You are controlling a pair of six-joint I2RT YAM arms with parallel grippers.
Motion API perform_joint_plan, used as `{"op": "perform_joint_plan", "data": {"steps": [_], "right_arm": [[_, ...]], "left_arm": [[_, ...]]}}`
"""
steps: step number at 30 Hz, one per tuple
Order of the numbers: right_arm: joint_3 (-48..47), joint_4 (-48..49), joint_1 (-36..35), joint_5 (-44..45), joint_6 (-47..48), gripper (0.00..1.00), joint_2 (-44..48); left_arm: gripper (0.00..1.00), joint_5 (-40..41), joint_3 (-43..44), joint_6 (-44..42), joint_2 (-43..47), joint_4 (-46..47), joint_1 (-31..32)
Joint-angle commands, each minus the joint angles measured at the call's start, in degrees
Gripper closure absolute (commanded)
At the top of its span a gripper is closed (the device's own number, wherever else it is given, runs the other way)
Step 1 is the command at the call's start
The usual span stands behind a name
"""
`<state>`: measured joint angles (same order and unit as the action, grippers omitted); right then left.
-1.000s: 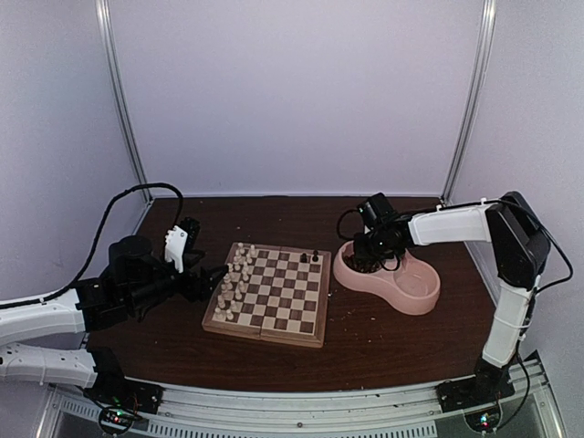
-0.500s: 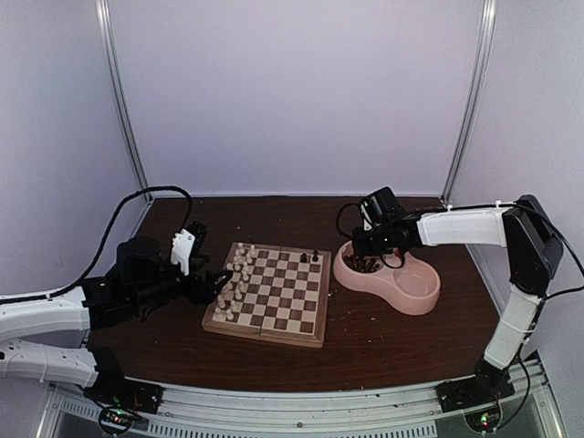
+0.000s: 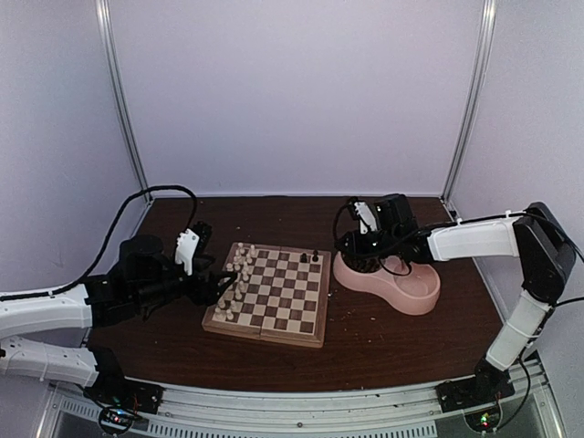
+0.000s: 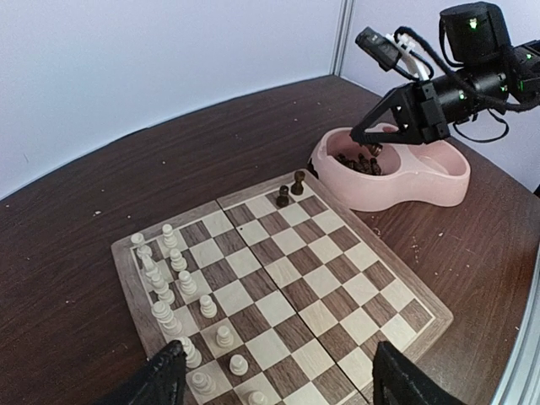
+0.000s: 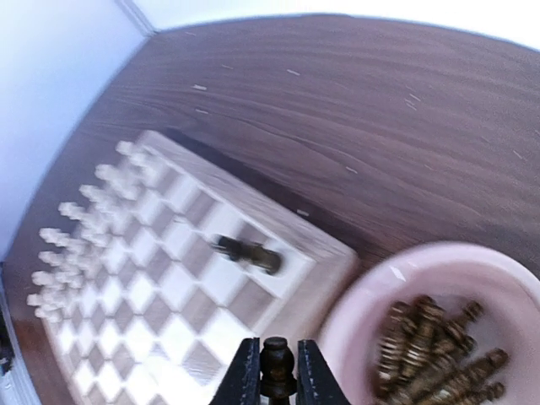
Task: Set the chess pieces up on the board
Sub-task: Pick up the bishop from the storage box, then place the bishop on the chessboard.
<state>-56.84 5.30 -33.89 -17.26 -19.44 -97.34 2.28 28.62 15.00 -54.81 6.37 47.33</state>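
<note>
The board (image 3: pixel 265 334) lies mid-table, with cream chess pieces (image 3: pixel 235 274) lined in two rows along its left side. Two dark pieces (image 3: pixel 309 257) stand at its far right corner. My right gripper (image 5: pixel 278 371) is shut on a dark brown piece (image 5: pixel 278 359), hanging above the gap between the board (image 5: pixel 169 278) and the pink bowl's rim (image 5: pixel 363 295). More dark pieces (image 5: pixel 430 350) lie heaped in that bowl. My left gripper (image 4: pixel 278 380) is open with nothing between its fingers, low over the board's (image 4: pixel 287 287) left side next to the cream pieces (image 4: pixel 169 278).
The pink double bowl (image 3: pixel 415 297) sits right of the board; its left half holds the dark pieces and its right half looks bare. Purple walls and metal posts (image 3: pixel 123 109) enclose the dark wooden table (image 3: pixel 365 347).
My right gripper has risen out of the bowl's left half and shifted left toward the board with the dark piece. My left arm has edged right, closer to the board.
</note>
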Motion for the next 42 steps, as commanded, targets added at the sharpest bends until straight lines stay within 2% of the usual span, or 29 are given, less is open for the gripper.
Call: {"op": "perform_joint_plan", "data": {"steps": [1, 8, 21, 28, 38, 42], "right_arm": [[1.56, 9.58, -1.35, -10.68, 1.02, 0.90, 2.11], [0.29, 7.95, -4.64, -17.48, 5.24, 0.90, 1.27], [-13.31, -13.78, -13.69, -4.44, 17.15, 0.89, -9.16], [-17.56, -19.06, -15.51, -0.50, 18.64, 0.86, -13.68], [-18.38, -19.48, -16.80, 1.50, 18.65, 0.68, -14.00], [-19.22, -21.19, -17.06, 3.15, 18.66, 0.67, -13.36]], "left_arm": [[0.24, -1.54, 2.24, 0.43, -0.87, 2.08, -0.13], [0.22, -2.28, 2.97, 0.28, -2.04, 1.67, -0.13], [0.19, 2.30, 3.12, 1.35, -1.63, 0.31, -0.13], [0.18, 2.84, 3.36, 1.54, -1.95, -0.04, -0.13], [0.18, 2.72, 3.37, 1.52, -2.06, 0.03, -0.13], [0.18, 2.14, 3.63, 1.61, -2.41, -0.09, -0.18]]}}
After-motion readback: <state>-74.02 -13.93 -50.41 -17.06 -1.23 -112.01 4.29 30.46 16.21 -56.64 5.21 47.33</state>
